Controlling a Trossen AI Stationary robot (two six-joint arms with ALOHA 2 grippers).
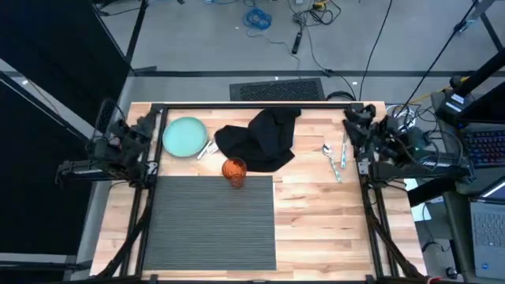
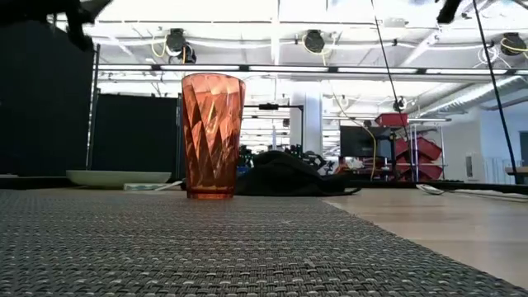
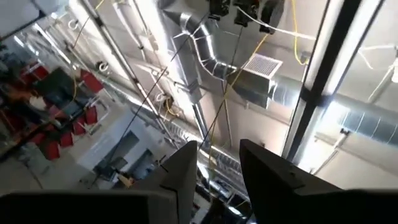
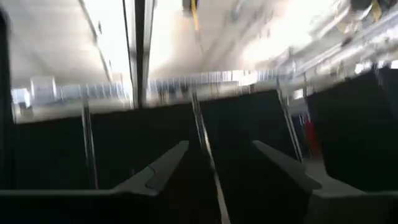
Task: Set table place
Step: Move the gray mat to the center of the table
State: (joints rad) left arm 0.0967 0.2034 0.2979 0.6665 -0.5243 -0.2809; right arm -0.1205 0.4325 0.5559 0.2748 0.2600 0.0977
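Observation:
The table place, a dark grey ribbed placemat [image 1: 211,222] [image 2: 198,247], lies flat on the near half of the wooden table. An orange faceted tumbler [image 1: 234,170] [image 2: 213,136] stands upright at its far edge. Beyond lie a pale green plate [image 1: 185,136] [image 2: 120,177] and a crumpled black napkin [image 1: 260,137] [image 2: 289,175]. My left gripper [image 1: 148,123] [image 3: 219,147] rests at the table's left edge, open and tipped up toward the ceiling. My right gripper [image 1: 355,117] [image 4: 219,145] is parked at the right edge, open, nothing between its fingers.
A spoon [image 1: 327,150] and teal-handled cutlery [image 1: 342,155] lie on bare wood at the far right. A small pale utensil [image 1: 207,149] lies between plate and napkin. Bare wood [image 1: 316,229] stretches right of the placemat. A black frame [image 1: 260,105] runs along the table's edges.

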